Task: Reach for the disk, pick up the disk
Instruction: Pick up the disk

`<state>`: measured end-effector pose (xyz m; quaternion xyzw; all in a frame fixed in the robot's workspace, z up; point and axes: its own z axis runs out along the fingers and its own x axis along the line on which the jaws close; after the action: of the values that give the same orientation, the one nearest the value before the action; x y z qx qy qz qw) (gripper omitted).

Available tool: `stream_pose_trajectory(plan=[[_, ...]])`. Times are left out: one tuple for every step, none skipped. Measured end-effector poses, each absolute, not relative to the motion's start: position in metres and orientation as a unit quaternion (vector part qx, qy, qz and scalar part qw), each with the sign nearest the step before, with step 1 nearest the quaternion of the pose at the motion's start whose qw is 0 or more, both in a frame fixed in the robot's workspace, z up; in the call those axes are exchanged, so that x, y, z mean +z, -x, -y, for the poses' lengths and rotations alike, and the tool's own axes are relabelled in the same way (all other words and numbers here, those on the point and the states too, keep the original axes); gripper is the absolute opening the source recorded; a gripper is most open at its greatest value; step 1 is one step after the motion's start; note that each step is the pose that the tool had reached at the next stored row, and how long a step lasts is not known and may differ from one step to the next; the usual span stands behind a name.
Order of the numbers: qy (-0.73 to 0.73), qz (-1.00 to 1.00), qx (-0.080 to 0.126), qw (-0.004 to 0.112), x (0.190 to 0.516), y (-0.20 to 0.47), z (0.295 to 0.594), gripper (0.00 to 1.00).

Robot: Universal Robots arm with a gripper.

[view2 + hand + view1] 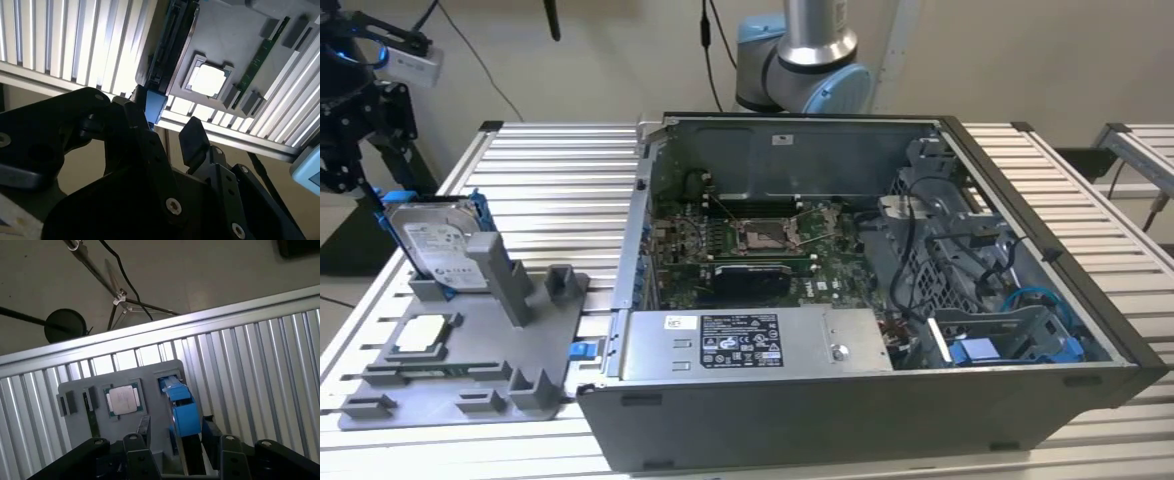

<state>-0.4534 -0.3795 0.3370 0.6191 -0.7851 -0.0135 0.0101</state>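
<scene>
The disk (438, 245) stood up on its edge in a slot of the gray holder (520, 340), at the exterior view's left, beside the big open computer case (854, 400). A small square chip (424, 335) lay flat on the same holder, near the disk. The holder sat on a table of shiny metal slats (547, 180). In the second wrist view the black gripper (162, 117) was right by the disk, with its two fingers (192, 137) apart. The blue edge of the disk poked up between them. I could not tell if the fingers touched it.
</scene>
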Motion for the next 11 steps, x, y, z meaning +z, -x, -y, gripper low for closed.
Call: stream_pose_trajectory(plan=[[-0.619, 0.785, -0.013, 0.010, 0.3370, 0.4534, 0.3795, 1.00], [-0.619, 0.785, -0.013, 0.010, 0.3370, 0.4534, 0.3795, 1.00], [-0.619, 0.785, -0.013, 0.010, 0.3370, 0.4534, 0.3795, 1.00], [-0.619, 0.785, -0.013, 0.010, 0.3370, 0.4534, 0.3795, 1.00], [-0.619, 0.785, -0.013, 0.010, 0.3370, 0.4534, 0.3795, 1.00], [-0.619, 0.785, -0.013, 0.010, 0.3370, 0.4534, 0.3795, 1.00], [-0.619, 0.785, -0.013, 0.010, 0.3370, 0.4534, 0.3795, 1.00], [-0.619, 0.785, -0.013, 0.010, 0.3370, 0.4534, 0.3795, 1.00], [-0.619, 0.785, -0.013, 0.010, 0.3367, 0.4534, 0.3795, 1.00], [-0.619, 0.785, -0.014, 0.010, 0.3361, 0.4534, 0.3795, 1.00], [-0.619, 0.785, -0.014, 0.009, 0.3351, 0.4534, 0.3794, 1.00]])
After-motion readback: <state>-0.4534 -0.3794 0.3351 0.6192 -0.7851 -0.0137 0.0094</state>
